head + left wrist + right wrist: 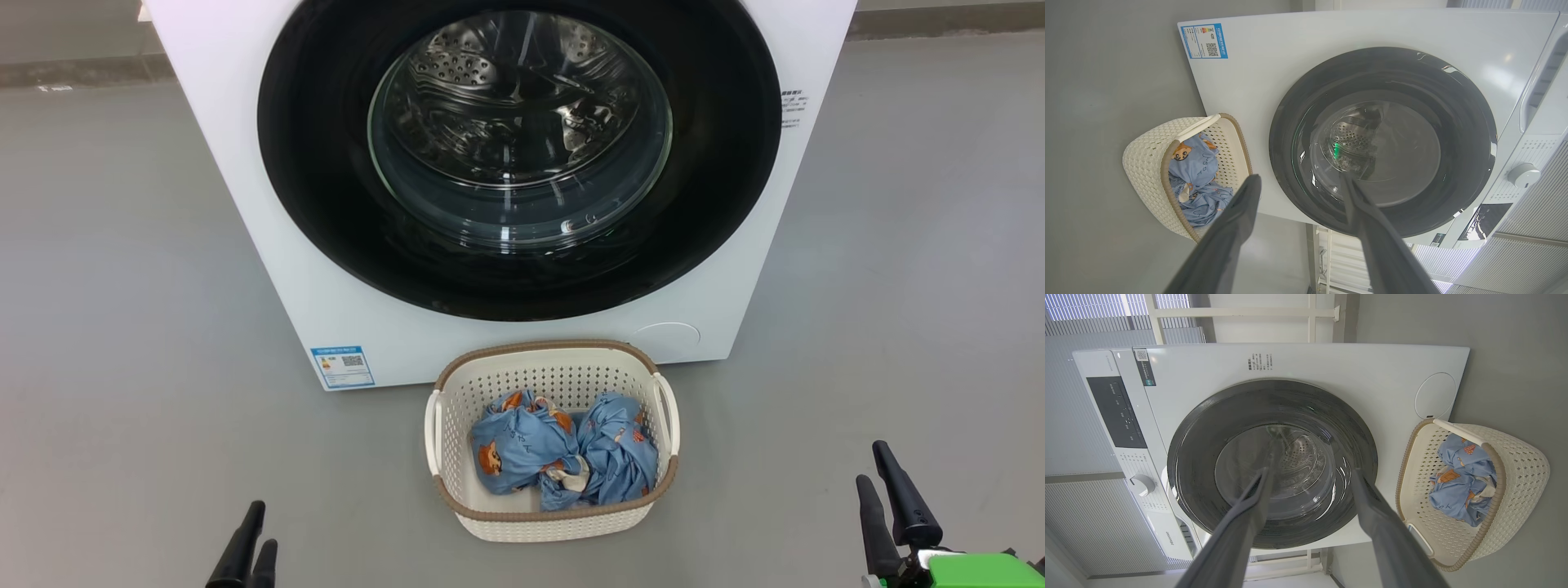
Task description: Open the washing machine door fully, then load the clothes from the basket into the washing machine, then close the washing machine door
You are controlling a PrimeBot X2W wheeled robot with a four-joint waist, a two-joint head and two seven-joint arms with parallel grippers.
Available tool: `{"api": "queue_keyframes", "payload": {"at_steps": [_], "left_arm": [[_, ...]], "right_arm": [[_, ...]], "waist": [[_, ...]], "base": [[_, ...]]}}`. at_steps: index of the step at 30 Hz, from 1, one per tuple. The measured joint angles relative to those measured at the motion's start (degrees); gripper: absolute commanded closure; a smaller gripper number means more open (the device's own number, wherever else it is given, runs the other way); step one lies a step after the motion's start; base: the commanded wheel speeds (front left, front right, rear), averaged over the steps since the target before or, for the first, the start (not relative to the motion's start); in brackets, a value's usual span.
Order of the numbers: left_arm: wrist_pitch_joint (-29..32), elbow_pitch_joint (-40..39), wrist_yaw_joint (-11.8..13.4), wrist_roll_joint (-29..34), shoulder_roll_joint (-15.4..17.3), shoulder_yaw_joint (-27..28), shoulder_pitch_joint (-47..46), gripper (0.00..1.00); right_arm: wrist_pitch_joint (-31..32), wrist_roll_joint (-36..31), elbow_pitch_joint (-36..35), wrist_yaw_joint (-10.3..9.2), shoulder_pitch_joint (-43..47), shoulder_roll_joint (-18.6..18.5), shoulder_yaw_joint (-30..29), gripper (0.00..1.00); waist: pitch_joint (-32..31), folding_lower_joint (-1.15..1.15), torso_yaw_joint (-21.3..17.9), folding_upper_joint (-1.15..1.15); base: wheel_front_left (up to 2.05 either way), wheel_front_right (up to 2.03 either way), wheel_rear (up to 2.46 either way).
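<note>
Most of left gripper [263, 527] off-frame

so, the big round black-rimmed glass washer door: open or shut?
Shut. The black-rimmed door sits flush on the white washing machine, drum visible through its glass.

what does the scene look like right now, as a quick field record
door: washing machine door shut, drum visible through the glass
machine: washing machine standing on the grey floor
basket: basket on the floor just in front of the machine
clothes: clothes bunched inside the basket
left gripper: left gripper open, empty, apart from the basket
right gripper: right gripper open, empty, apart from the basket
stage: door not yet opened, nothing loaded
</note>
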Motion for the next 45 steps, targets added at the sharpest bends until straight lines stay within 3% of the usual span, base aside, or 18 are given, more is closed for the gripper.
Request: {"api": "queue_keyframes", "payload": {"at_steps": [20,45], "left_arm": [[-2.81,-1.48,0.00,8.60,0.08,-0.15,-0.01,0.00],[-6.58,-3.83,0.00,29.24,0.90,-0.87,-0.08,0.00]], "right_arm": [[-2.60,-8.90,0.22,0.00,-0.11,0.00,1.32,0.00],[-6.35,-28.25,1.51,0.00,-1.75,-0.02,2.49,0.00]], "waist": [[0.29,0.00,0.37,0.00],[1.20,0.00,0.80,0.00]], "base": [[0.00,0.00,0.00],[0.00,0.00,0.00]]}}
